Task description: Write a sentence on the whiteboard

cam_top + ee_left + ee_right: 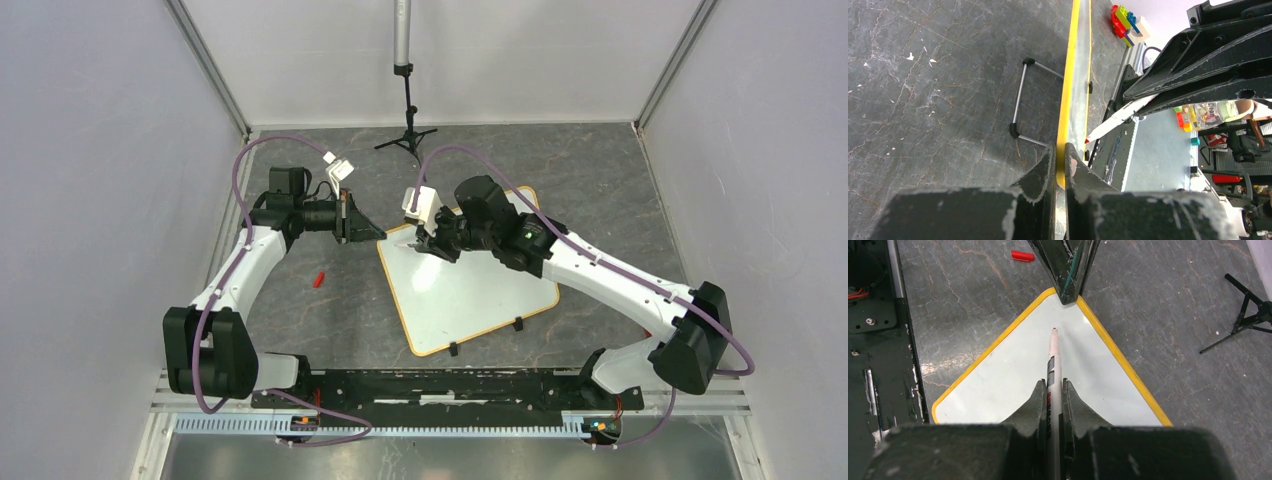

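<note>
The whiteboard (470, 290) stands at a slant over the dark table, white with a thin orange-yellow frame. My left gripper (380, 233) is shut on its far left corner; in the left wrist view the fingertips (1060, 150) pinch the yellow edge (1070, 75). My right gripper (1052, 385) is shut on a white marker (1053, 355). The marker's dark tip points at the board (1013, 375) just short of that corner, where the left gripper's fingers (1068, 270) show. No sentence shows on the white surface.
A red marker cap (319, 279) lies on the table left of the board. A black tripod stand (407, 135) rises at the back centre. Two black clip feet (518, 324) sit on the board's near edge. Grey walls close both sides.
</note>
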### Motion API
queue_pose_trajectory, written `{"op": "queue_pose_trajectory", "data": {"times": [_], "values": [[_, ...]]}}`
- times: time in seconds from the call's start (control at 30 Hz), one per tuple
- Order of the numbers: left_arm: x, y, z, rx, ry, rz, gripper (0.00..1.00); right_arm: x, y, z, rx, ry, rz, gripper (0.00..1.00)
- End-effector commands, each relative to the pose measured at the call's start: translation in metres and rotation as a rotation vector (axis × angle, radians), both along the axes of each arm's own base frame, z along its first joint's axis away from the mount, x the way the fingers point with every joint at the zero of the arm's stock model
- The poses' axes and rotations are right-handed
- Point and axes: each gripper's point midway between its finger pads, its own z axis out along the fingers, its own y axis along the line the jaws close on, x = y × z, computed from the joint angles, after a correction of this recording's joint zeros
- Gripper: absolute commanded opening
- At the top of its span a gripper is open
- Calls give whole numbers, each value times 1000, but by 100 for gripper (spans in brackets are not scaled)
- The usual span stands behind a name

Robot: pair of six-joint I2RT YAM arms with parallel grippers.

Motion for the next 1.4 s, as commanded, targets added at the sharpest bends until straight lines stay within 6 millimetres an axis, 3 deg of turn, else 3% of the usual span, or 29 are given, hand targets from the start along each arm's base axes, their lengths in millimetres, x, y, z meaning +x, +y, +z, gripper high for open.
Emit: {"op": "queue_pose_trajectory", "data": {"times": [0.0,0.4,0.8,1.13,1.37], "values": [[-2,0,10,-22,-29,-3,2,9,8,26,53,-48,-25,0],[-3,-1,11,-28,-29,-5,2,20,14,25,27,-58,-61,0],[-3,-1,12,-30,-30,-4,2,12,25,14,-2,-51,-20,0],[-2,-1,10,-28,-25,-1,3,-1,13,-9,-75,-48,11,0],[-1,-1,9,-25,-24,1,2,-2,-3,-14,-109,-75,-6,0]]}}
